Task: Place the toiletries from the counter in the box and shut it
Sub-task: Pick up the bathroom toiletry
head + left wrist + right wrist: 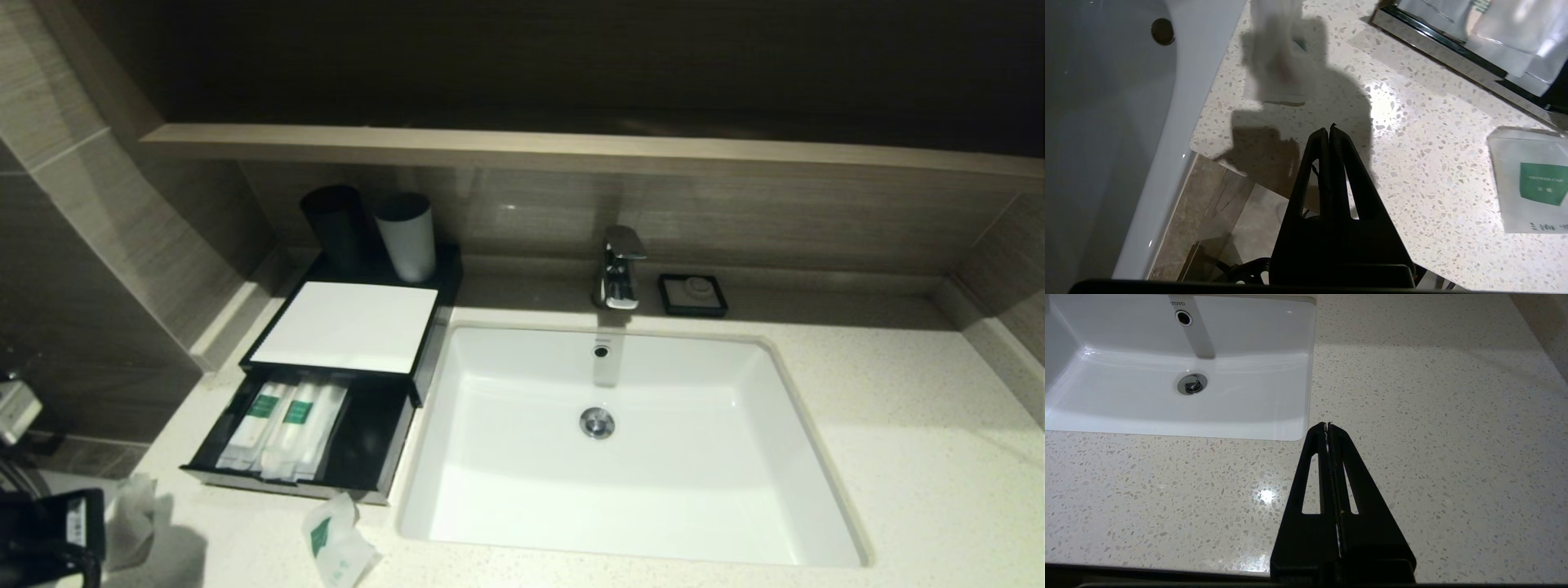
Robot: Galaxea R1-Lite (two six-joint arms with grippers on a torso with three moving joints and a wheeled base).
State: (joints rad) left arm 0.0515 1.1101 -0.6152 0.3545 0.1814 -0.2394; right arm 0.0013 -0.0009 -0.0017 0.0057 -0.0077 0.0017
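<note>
A black box (424, 327) stands left of the sink with its drawer (359, 482) pulled open. Several white packets (286, 420) lie in the drawer. Two more white packets with green labels lie on the counter. One (339, 543) is in front of the drawer by the sink rim, in the light in the left wrist view (1278, 61). The other (131, 518) is further left and also shows in the left wrist view (1531, 183). My left gripper (1329, 128) is shut and empty above the counter's front edge between them. My right gripper (1327, 425) is shut and empty.
A white sink (457, 523) with a chrome tap (618, 269) fills the middle. A black cup (335, 224) and a white cup (406, 235) stand behind the box. A black soap dish (693, 294) sits by the tap. Speckled counter (1433, 416) lies right of the sink.
</note>
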